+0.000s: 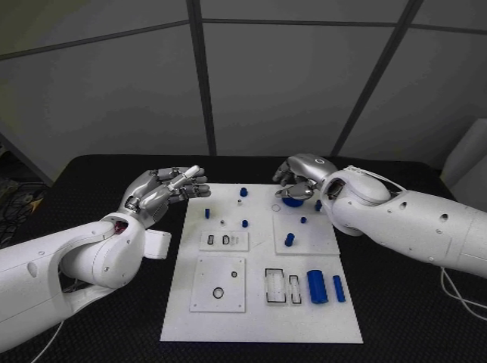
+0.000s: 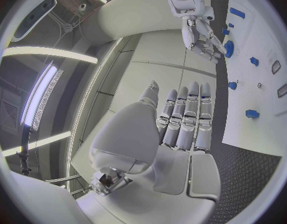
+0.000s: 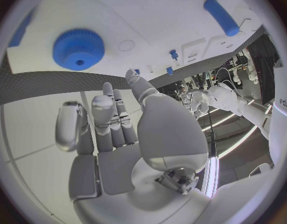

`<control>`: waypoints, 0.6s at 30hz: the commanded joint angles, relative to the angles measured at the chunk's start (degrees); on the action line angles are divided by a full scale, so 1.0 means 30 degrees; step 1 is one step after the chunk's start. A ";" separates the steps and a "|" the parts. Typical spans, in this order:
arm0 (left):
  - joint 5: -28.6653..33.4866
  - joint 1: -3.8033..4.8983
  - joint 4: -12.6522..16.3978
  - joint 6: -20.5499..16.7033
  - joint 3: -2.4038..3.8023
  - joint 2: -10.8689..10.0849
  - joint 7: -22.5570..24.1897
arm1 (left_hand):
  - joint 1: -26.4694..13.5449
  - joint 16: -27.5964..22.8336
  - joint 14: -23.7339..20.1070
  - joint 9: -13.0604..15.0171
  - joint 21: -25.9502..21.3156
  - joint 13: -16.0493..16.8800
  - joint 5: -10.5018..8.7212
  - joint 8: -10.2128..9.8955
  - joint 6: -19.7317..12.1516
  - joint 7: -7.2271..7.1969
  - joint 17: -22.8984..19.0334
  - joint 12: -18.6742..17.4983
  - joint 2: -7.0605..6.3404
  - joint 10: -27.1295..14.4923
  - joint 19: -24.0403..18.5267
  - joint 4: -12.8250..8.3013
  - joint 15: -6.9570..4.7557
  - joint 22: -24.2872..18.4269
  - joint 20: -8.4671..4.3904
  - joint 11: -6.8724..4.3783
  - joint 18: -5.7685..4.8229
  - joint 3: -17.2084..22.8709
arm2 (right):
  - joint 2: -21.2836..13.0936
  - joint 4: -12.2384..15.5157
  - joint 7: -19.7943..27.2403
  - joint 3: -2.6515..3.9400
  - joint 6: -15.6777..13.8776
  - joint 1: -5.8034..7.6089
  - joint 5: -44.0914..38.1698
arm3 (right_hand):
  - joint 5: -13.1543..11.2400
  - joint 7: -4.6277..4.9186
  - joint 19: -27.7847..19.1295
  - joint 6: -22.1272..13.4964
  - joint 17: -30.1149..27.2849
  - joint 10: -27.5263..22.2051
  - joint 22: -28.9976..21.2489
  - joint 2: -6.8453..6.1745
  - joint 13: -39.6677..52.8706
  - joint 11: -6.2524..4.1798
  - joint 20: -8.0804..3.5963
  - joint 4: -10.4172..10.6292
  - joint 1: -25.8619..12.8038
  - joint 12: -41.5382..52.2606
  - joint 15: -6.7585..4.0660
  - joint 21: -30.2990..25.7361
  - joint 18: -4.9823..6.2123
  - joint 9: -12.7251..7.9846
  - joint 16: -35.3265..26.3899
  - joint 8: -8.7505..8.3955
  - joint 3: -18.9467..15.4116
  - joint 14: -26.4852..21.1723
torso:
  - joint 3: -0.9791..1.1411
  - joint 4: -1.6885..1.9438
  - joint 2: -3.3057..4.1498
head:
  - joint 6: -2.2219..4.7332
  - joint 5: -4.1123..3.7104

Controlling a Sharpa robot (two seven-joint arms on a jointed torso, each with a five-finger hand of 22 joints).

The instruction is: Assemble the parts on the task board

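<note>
Black table (image 1: 91, 174) under the white task board (image 1: 263, 321), flat at its middle.

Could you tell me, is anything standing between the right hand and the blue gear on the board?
Nothing visible does. The right hand hovers just above the blue gear, fingers apart and holding nothing, and the right wrist view shows other blue parts on the task board around it.

From my station the task board (image 1: 211, 314) reads as matt white plastic, smooth and flat. The blue parts, like the toothed gear (image 3: 78, 48) and the two cylinders (image 1: 327, 287), look like matt plastic too. I see the table (image 1: 91, 170) as black with a fine woven texture. Both hands (image 1: 162, 190) (image 1: 298, 178) show glossy silvery metal; the arms (image 1: 418, 223) have smooth glossy white shells.
</note>
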 commanded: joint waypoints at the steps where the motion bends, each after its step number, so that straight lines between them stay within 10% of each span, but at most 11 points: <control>1: -0.0046 0.0027 -0.0029 0.0281 0.0020 0.0002 0.0044 | -0.0170 -0.0111 -0.0050 -0.0027 -0.0059 -0.0017 -0.0025 -0.0105 0.0107 0.0025 -0.0017 -0.0116 -0.0012 0.0149 -0.0018 0.0013 0.0074 -0.0017 0.0056 -0.0004 -0.0248 -0.0101 | -0.0561 0.0436 -0.0926 0.0067 0.0026 0.0045 0.2110 | 0.0048 -0.0281 0.0729 0.0034 0.1094 0.1727 0.1242 -0.0077 0.0426 -0.0453 -0.0297 0.0570 -0.0595 0.0683 -0.0326 0.0643 -0.0338 -0.0005 0.0841 -0.0079 -0.0108 0.0315 | 0.0116 -0.0229 0.0000 | 0.0080 -0.0003; 8: -0.0046 0.0023 -0.0142 0.0328 0.0018 0.0066 0.0019 | -0.0170 -0.0111 -0.0050 -0.0027 -0.0059 -0.0017 -0.0025 -0.0105 0.0107 0.0025 -0.0017 -0.0116 -0.0012 0.0149 -0.0018 0.0013 0.0074 -0.0017 0.0056 -0.0004 -0.0248 -0.0101 | -0.1347 0.0411 -0.2295 0.0139 0.1719 0.0045 0.3381 | 0.0028 -0.0946 0.2404 -0.0103 0.4479 0.4835 0.4206 -0.1522 0.3710 -0.1415 -0.1233 0.2971 -0.0740 0.4055 -0.1198 0.2094 -0.0953 0.0126 0.3365 -0.0138 -0.0750 0.0784 | 0.0096 -0.0163 0.0019 | 0.0110 -0.0177; 18: -0.0046 0.0018 -0.0256 0.0395 0.0017 0.0157 -0.0016 | -0.0177 -0.0136 -0.0045 -0.0026 -0.0068 -0.0016 -0.0060 -0.0117 0.0122 0.0023 -0.0018 -0.0137 -0.0004 0.0161 -0.0023 0.0000 0.0077 -0.0029 0.0060 -0.0004 -0.0246 -0.0120 | -0.1010 -0.0291 -0.3155 0.0155 0.3116 0.0045 0.3716 | 0.0014 -0.0808 0.2935 -0.0671 0.8193 0.4024 0.5192 -0.2300 1.8928 -0.1176 -0.1081 0.6812 0.1220 1.8176 -0.0989 0.2531 -0.1149 0.0347 0.5859 -0.0142 -0.1284 0.1036 | 0.0069 -0.0115 0.0035 | 0.0040 -0.0257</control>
